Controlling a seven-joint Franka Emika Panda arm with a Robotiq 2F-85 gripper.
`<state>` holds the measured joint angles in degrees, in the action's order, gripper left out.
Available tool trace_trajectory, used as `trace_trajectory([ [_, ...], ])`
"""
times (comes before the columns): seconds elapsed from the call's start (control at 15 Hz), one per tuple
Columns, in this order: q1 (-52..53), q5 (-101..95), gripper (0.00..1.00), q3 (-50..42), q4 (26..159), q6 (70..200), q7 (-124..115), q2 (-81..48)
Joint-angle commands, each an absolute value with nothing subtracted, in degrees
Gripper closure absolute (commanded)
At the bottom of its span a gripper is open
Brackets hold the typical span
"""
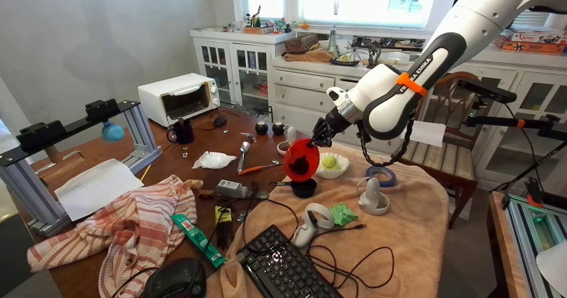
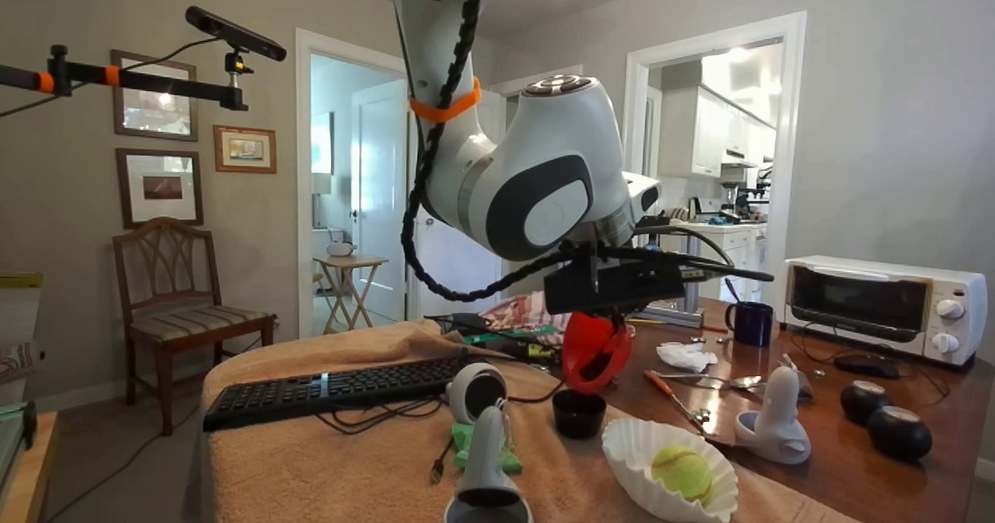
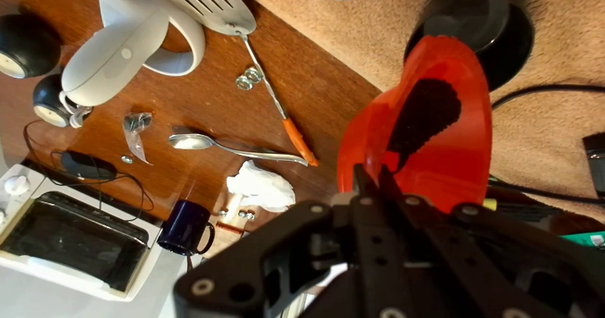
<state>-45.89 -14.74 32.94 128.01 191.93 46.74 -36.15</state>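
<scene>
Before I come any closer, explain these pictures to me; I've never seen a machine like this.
The big white jointed thing is a robot arm, ending in a black claw. Two pictures look on from outside; the third looks out from its wrist, past the claw. The claw is shut on the edge of a red dish, tilted above a small black cup; a dark patch shows inside the dish. On the table and its tan cloth lie a keyboard, a spatula, a spoon and a fluted white bowl holding a yellow-green ball.
</scene>
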Motion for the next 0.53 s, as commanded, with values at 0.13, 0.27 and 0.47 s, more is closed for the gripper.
trace_trajectory([
  [0.13,-42.2,-14.8,0.99,28.9,128.8,194.1,47.2,-36.0],
  [0.27,-39.7,-20.4,0.99,25.6,128.2,194.9,41.8,-35.8],
  [0.47,-38.1,-16.7,0.99,24.9,127.9,196.3,45.4,-36.3],
])
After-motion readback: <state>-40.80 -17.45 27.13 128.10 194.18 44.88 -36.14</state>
